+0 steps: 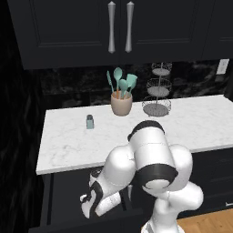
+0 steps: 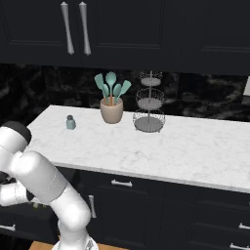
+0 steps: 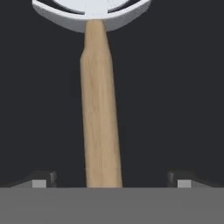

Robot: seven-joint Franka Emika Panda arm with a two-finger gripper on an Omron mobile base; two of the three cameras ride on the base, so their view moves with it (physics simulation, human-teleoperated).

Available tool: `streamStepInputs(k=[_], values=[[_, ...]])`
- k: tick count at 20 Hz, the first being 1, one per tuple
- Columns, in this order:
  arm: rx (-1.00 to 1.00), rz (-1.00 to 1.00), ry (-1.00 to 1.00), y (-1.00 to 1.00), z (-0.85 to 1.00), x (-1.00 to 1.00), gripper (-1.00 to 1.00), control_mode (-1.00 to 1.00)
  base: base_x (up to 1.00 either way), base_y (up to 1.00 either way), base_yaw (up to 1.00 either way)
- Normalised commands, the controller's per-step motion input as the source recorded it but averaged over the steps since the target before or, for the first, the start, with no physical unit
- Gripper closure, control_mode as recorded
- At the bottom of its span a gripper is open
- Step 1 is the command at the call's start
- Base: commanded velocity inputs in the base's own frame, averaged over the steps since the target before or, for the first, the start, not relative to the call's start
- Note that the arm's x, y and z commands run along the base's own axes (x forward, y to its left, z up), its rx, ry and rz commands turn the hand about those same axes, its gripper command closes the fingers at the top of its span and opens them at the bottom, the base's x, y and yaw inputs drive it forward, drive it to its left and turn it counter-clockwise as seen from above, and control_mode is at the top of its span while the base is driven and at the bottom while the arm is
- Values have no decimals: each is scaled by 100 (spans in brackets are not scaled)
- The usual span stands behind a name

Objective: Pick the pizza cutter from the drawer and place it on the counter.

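Observation:
The pizza cutter lies on the dark floor of the drawer (image 3: 175,87). Its tan wooden handle (image 3: 100,122) runs straight up the hand view to the pale wheel blade (image 3: 92,11) at the top edge. My gripper (image 3: 112,181) is open and straddles the lower end of the handle, with a finger well clear on each side. In the left base view my white hand (image 1: 94,200) reaches down into the pulled-out drawer (image 1: 66,195) below the white marble counter (image 1: 68,141). The cutter is hidden there by the arm.
On the counter stand a beige crock of teal spatulas (image 1: 121,102), a small teal shaker (image 1: 90,121) and a wire tiered stand (image 1: 157,98). Black upper cabinets hang above. A narrower drawer front with a silver handle (image 2: 121,183) sits to the right.

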Motion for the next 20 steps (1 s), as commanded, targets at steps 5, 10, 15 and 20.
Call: streamStepInputs(k=[5, 10, 15, 20], values=[[0, 0, 0, 0, -8, 2, -100, -100, 0, 0, 0], [0, 0, 0, 0, -6, 1, 100, -100, 0, 0, 0], [0, 0, 0, 3, 0, 0, 100, -100, 0, 0, 0], [-1, 0, 3, 13, 3, 0, 100, -100, 0, 0, 0]])
